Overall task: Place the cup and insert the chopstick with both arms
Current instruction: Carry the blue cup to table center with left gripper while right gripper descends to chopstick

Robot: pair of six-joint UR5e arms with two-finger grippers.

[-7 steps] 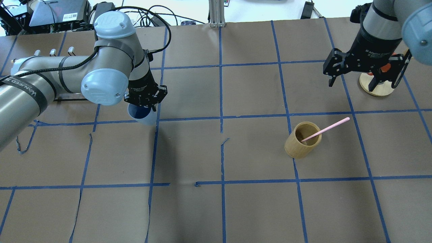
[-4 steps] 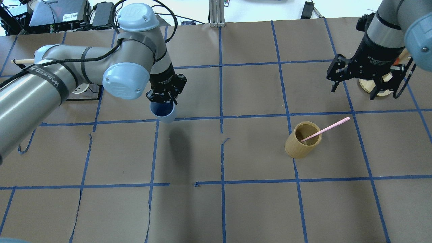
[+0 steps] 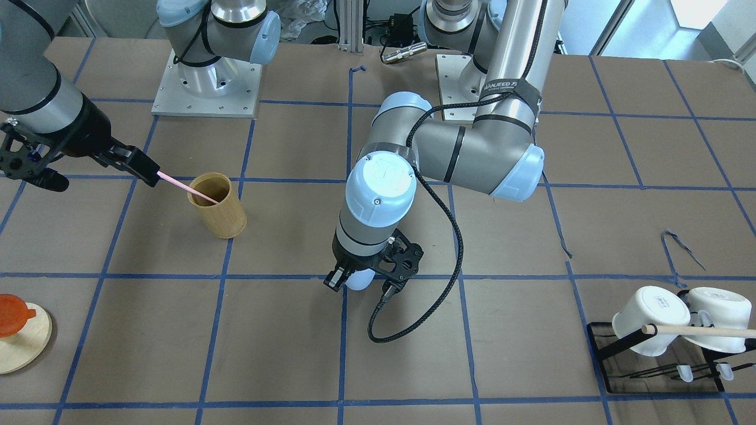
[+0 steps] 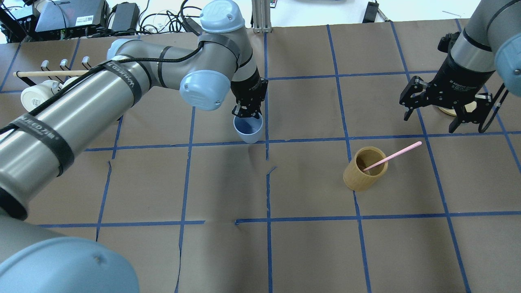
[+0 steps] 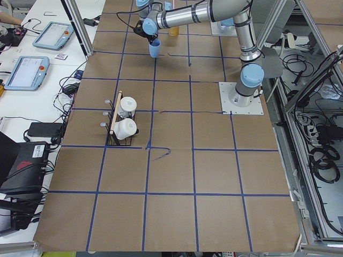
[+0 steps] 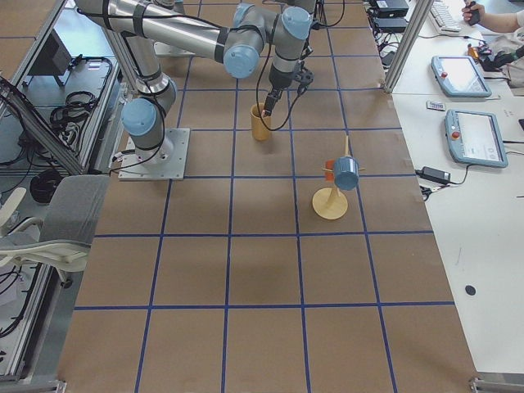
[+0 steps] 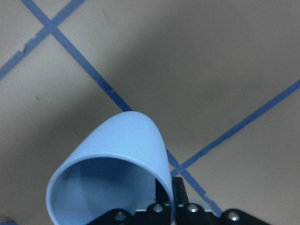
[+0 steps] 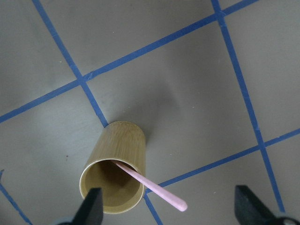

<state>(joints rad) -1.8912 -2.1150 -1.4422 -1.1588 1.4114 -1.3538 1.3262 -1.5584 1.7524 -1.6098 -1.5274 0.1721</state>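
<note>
A: Any readable text?
B: "WANJEED" on the black strap (image 3: 504, 87) round the left arm (image 3: 520, 41). "UR" logo on its blue joint cap (image 3: 381, 177).
A: Anything else?
B: White print on the right arm's black wrist (image 4: 462, 82), too small to read.

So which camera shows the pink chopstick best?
Right wrist-mounted: the pink chopstick is close and sharp, leaning in the bamboo cup. Overhead shows it small but clear; front-facing only a short stretch; side views hardly.
</note>
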